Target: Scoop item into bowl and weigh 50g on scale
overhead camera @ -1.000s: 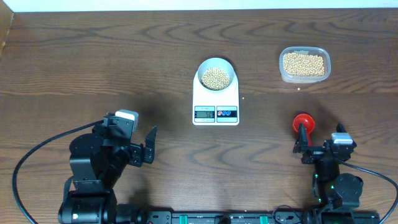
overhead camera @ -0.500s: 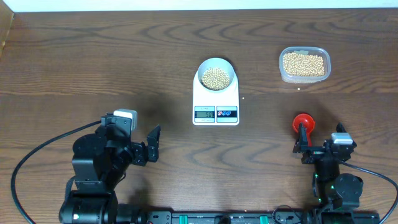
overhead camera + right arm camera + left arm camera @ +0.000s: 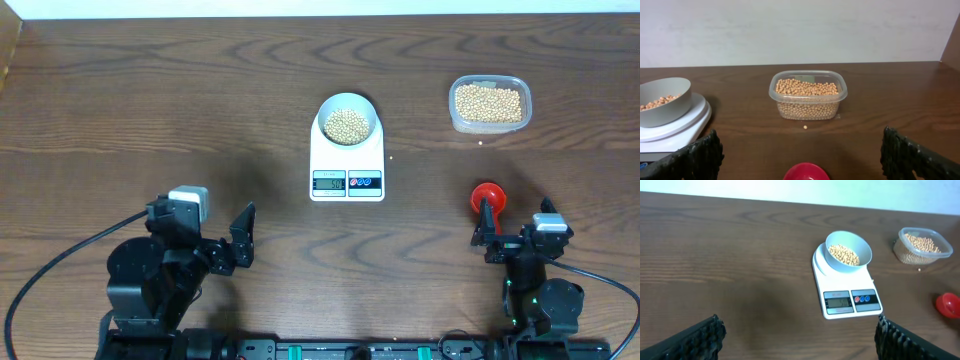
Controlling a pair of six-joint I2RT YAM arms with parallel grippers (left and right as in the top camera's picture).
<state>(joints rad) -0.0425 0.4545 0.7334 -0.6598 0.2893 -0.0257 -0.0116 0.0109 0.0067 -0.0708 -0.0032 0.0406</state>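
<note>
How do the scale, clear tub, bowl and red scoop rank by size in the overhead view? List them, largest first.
1. scale
2. clear tub
3. bowl, only slightly smaller than the tub
4. red scoop, partly hidden

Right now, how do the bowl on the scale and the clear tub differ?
The bowl is round, opaque pale blue; the tub is clear, rounded-rectangular. The bowl sits on the scale; the tub sits on the table. The bowl is part-filled; the tub nearly full. Both hold tan beans.
</note>
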